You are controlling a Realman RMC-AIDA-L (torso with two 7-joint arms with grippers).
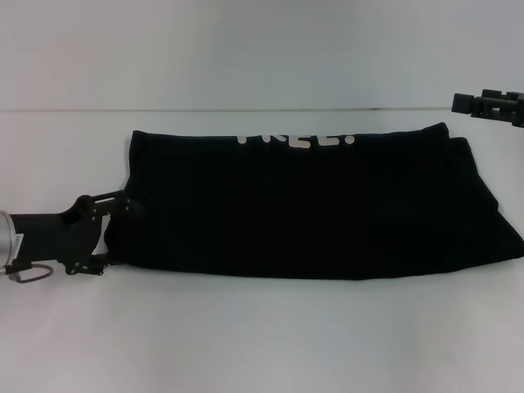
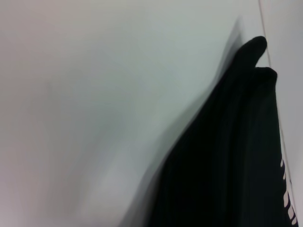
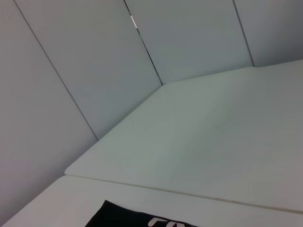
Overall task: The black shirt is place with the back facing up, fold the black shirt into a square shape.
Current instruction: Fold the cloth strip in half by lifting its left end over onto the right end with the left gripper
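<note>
The black shirt (image 1: 311,209) lies on the white table as a long folded band, with white lettering (image 1: 296,137) cut off at its far fold. My left gripper (image 1: 115,233) sits low at the band's left end, open, its fingers against the fabric edge. The left wrist view shows the shirt (image 2: 227,156) close up, running away along the table. My right gripper (image 1: 475,103) hangs raised past the shirt's far right corner, apart from the cloth. A corner of the shirt (image 3: 128,218) with lettering shows in the right wrist view.
The white table (image 1: 262,336) extends in front of the shirt, and a seam (image 1: 246,110) runs across it behind. Pale wall panels (image 3: 94,56) stand beyond the table's far edge.
</note>
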